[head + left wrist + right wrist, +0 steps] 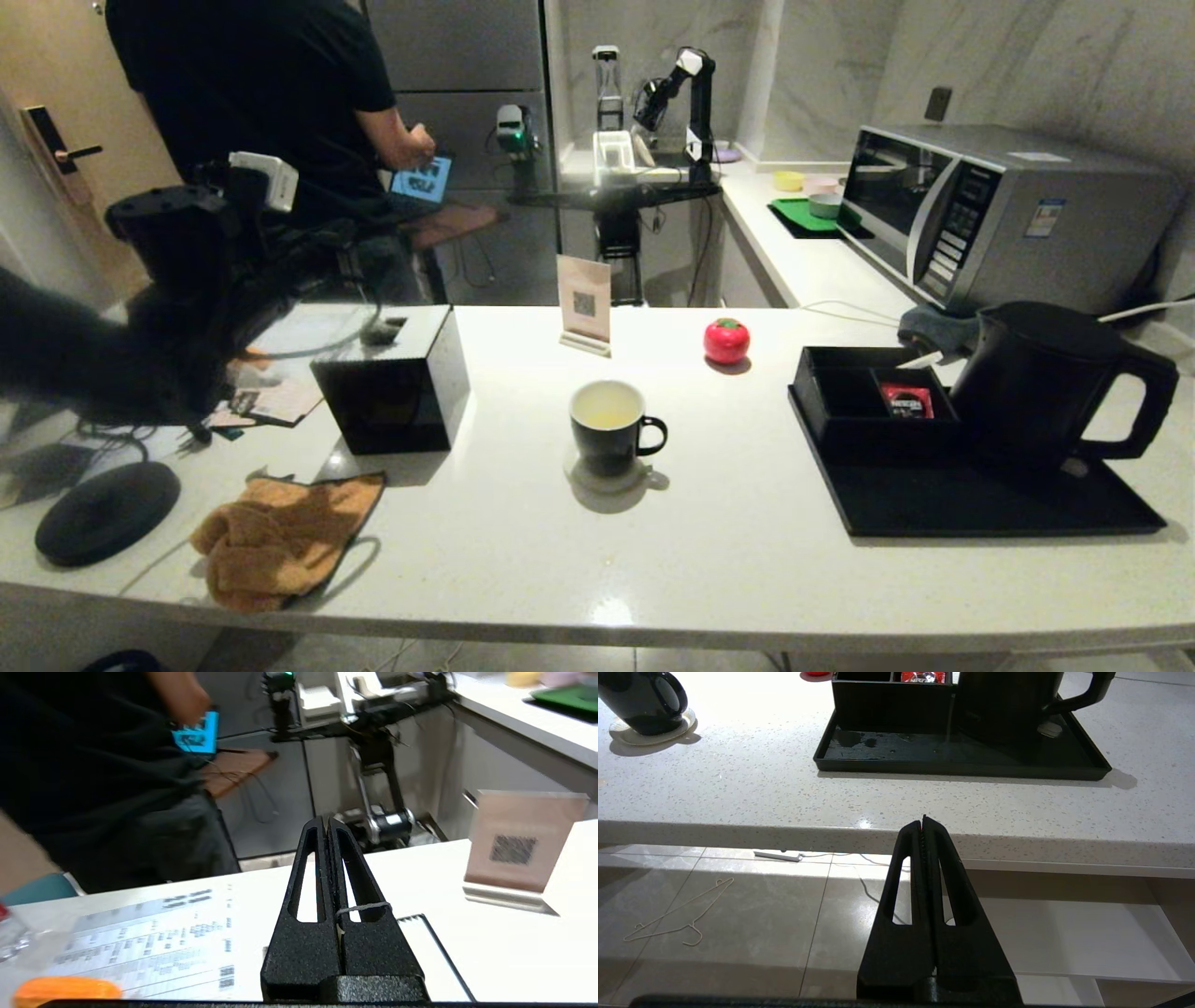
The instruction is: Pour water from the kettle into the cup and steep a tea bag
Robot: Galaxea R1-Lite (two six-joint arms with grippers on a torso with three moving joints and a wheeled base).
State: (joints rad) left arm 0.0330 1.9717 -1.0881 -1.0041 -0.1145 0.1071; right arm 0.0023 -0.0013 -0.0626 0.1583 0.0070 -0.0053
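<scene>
Both my claws are empty with the fingers pressed together. Left gripper (327, 823) is raised above the far left part of the counter (747, 560), over a printed sheet (149, 942) whose text is too blurred to read; in the head view this arm is a dark shape beyond the black tissue box (392, 387). Right gripper (923, 820) is held short of the near edge of the counter, in front of the tray (962, 760), touching nothing.

I take the cup (611, 429) as my landmark. It stands upright on a pale coaster near the middle of the counter, its small handle toward the tray, and pale yellowish water (607, 408) lies inside it. I cannot see the tea bag in any view. To the right of the cup, well apart, is the black tray; the kettle (1050, 378) stands on it, lid on, handle pointing away from the cup. Between the cup and the kettle, in the tray's box, lies a red packet (906, 399); its white letters look like "NESCAF", partly cut off. Beyond the cup stands a card (584, 303) with a QR code, and to the right of that a red tomato-shaped thing (726, 340). To the near left of the cup lies an orange cloth (280, 537).
</scene>
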